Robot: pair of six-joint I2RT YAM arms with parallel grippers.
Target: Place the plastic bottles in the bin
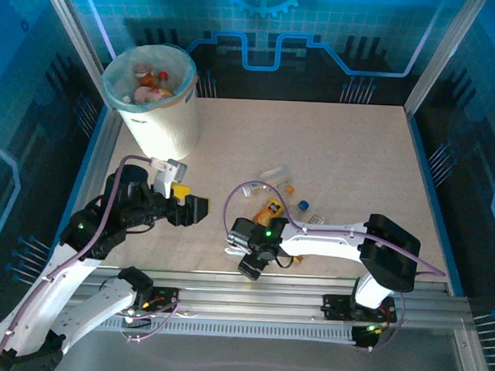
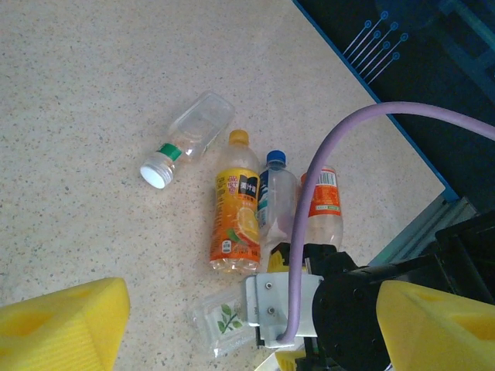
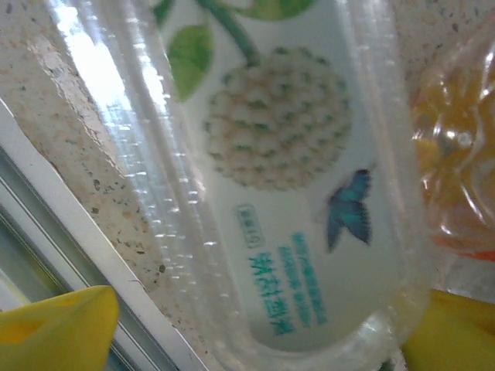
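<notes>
I counted five plastic bottles lying on the speckled table point(image 2: 85, 93): clear white-capped bottle point(image 2: 189, 135), orange-labelled bottle point(image 2: 236, 216), blue-capped bottle point(image 2: 276, 197), clear red-labelled bottle point(image 2: 322, 205) and flattened clear leaf-print bottle point(image 3: 302, 193). More crushed bottles point(image 1: 149, 83) sat in the one tall round white bag-lined bin point(image 1: 164, 124) at the far left; I couldn't count those. Left gripper point(image 2: 247, 325) had its yellow foam pads wide apart on nothing, while right gripper point(image 3: 255, 328) straddled the flattened bottle, pads apart, one clear of it.

Robot lab cell, aluminium frame point(image 1: 74, 26), blue panels point(image 1: 361, 26)
</notes>
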